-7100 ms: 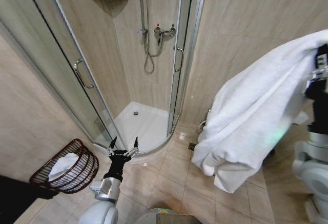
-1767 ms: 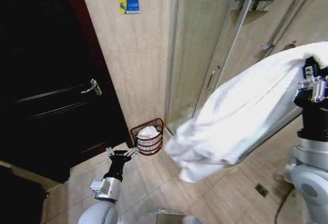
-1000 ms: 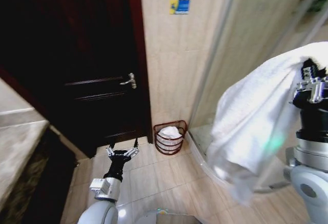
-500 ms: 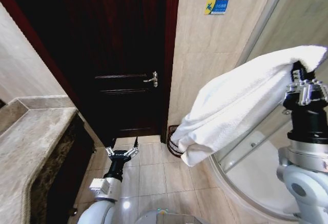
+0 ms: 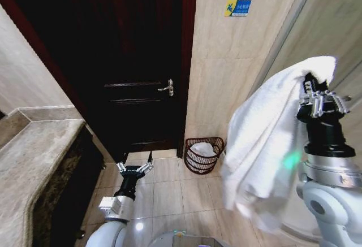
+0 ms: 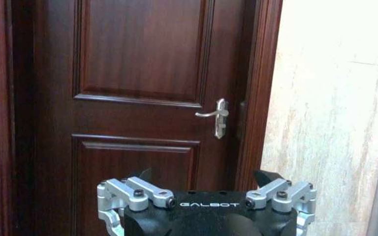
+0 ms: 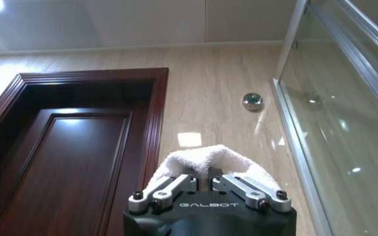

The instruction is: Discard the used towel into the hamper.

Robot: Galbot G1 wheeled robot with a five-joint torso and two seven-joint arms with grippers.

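Note:
A large white towel hangs from my right gripper, which is raised high at the right and shut on the towel's top fold. The towel drapes down almost to the floor. The hamper, a round dark red-brown wire basket with a white cloth inside, stands on the floor against the beige wall, just right of the door and left of the hanging towel. My left gripper stays low in front of me, open and holding nothing, pointing at the door.
A dark wooden door with a metal handle fills the wall ahead. A stone counter runs along the left. A glass shower wall stands at the right. Tiled floor lies open before the hamper.
The towel has swung back from flaring leftward to hanging straight down under my right gripper, uncovering the hamper. The left arm has not moved.

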